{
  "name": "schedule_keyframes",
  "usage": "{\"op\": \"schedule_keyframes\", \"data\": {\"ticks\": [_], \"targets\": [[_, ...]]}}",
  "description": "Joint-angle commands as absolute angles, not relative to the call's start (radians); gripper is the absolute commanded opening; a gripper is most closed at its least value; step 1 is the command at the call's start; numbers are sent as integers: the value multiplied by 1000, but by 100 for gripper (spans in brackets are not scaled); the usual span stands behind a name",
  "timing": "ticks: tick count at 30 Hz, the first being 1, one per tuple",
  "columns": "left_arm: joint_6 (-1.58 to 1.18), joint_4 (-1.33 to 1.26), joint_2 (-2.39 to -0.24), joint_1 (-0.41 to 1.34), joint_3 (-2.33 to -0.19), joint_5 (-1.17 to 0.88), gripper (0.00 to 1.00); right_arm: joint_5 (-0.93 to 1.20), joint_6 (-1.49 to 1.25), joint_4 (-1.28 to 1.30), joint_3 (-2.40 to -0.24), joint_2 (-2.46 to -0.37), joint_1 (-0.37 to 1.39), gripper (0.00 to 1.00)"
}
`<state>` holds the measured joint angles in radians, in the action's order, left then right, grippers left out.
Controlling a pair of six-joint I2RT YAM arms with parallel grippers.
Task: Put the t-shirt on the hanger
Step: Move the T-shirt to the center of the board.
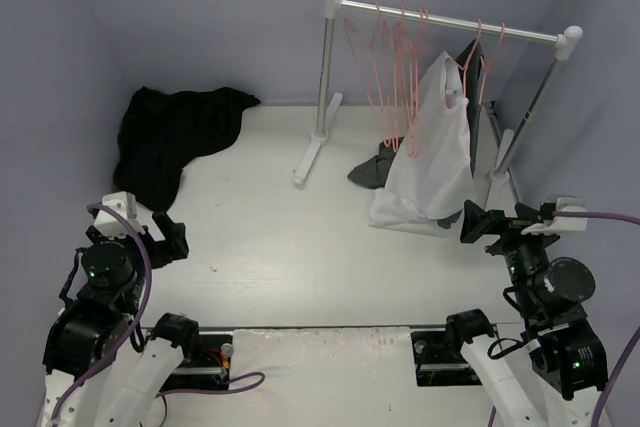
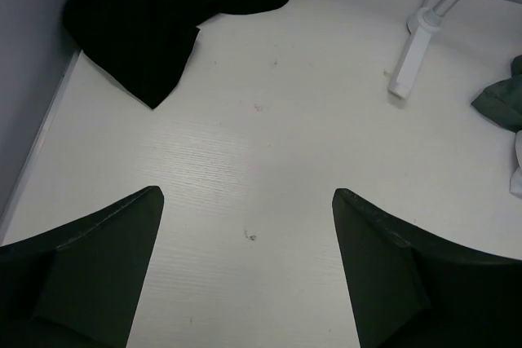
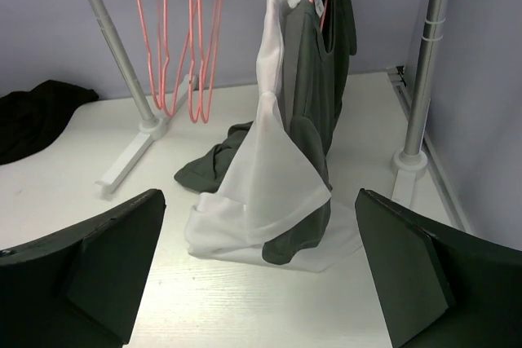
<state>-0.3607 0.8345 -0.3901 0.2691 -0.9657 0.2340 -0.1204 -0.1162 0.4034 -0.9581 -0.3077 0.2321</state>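
Both arms are raised well above the white surface, and neither has anything in hand. The left tool (image 1: 166, 235) sits far off to the rack's left with its jaws spread wide over bare white surface (image 2: 269, 144), gripping nothing. The right tool (image 1: 478, 222) is just on the near side of the rack's right foot, also fully spread and empty, facing the clothes on the rail. The black t-shirt (image 1: 175, 137) lies crumpled in a heap well to the left of the rack, pushed up against the left wall, untouched. Several pink hangers (image 1: 405, 57) dangle bare from the rack's rail. Further right along the rail, a white garment (image 1: 435, 147) hangs with its hem pooling on the surface, and a grey-green garment (image 3: 322, 63) hangs right behind it.
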Motion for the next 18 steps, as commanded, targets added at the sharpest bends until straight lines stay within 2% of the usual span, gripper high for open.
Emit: {"op": "schedule_keyframes", "data": {"ticks": [1, 8, 12, 16, 18], "targets": [[-381, 788, -445, 272, -966, 217, 80, -115, -141, 345, -1006, -389, 248, 100], [-447, 770, -657, 270, -992, 277, 81, -33, -142, 351, -1014, -412, 274, 100], [-474, 681, -928, 235, -1077, 280, 81, -51, -156, 353, -1013, -409, 279, 100], [-534, 530, -1247, 79, -1168, 148, 81, -36, -137, 360, -1032, -457, 279, 100], [-540, 474, -1369, 52, -1218, 184, 81, -15, -129, 365, -1034, -482, 279, 100]]}}
